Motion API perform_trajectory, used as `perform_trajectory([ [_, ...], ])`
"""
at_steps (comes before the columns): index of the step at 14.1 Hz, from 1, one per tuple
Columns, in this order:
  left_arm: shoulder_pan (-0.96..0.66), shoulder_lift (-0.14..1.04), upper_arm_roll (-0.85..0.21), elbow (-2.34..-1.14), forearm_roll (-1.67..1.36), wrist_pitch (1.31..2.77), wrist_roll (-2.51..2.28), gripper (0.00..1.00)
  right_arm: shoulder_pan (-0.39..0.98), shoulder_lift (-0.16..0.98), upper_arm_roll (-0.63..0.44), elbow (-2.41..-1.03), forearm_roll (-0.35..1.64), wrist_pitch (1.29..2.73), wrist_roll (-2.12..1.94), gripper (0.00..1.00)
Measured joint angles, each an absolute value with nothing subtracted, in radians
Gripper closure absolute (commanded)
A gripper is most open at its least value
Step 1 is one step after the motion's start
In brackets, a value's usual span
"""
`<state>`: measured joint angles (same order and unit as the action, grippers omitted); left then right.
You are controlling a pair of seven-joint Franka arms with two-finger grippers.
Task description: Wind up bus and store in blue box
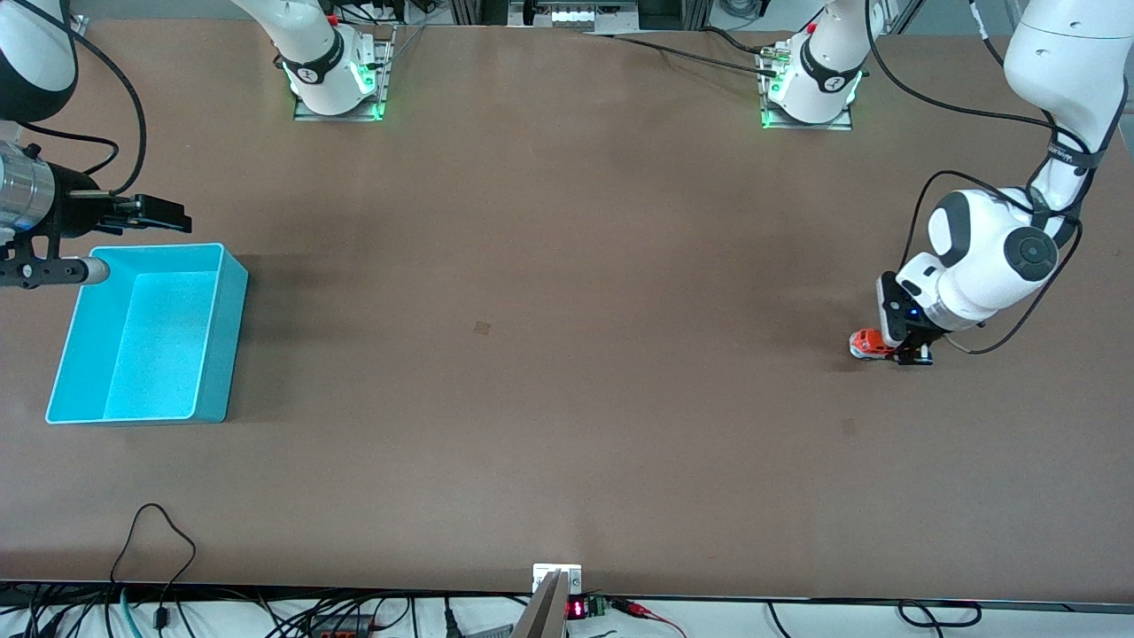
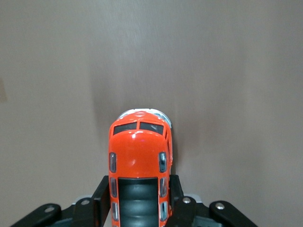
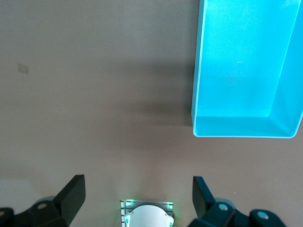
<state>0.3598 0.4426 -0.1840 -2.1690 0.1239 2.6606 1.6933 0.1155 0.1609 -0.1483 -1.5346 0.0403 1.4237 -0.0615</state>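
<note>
The small orange bus (image 1: 870, 343) with a black roof stands on the table at the left arm's end. My left gripper (image 1: 907, 351) is low over it, and its two black fingers press the bus's sides. In the left wrist view the bus (image 2: 138, 151) sits between the fingers (image 2: 101, 197), its front pointing away from the gripper (image 2: 138, 191). The light blue box (image 1: 146, 335) stands empty at the right arm's end. My right gripper (image 1: 165, 213) hangs open and empty in the air by the box's rim nearest the robots' bases. In the right wrist view (image 3: 137, 189) the blue box (image 3: 246, 124) shows to one side.
The brown table (image 1: 567, 354) runs wide between the bus and the box, with a small pale mark (image 1: 482, 329) near its middle. Cables and a small display (image 1: 576, 608) lie along the table's front edge. The arm bases (image 1: 337, 80) stand along the table's edge at the top of the front view.
</note>
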Motion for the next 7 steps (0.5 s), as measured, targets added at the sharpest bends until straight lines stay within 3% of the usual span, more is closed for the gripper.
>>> perform_trajectory([
  [7, 0.527, 0.478, -0.185, -2.115, 0.124, 2.661, 1.884, 0.64, 0.116, 0.161, -0.149, -1.535, 0.04, 1.422, -0.062, 0.0],
])
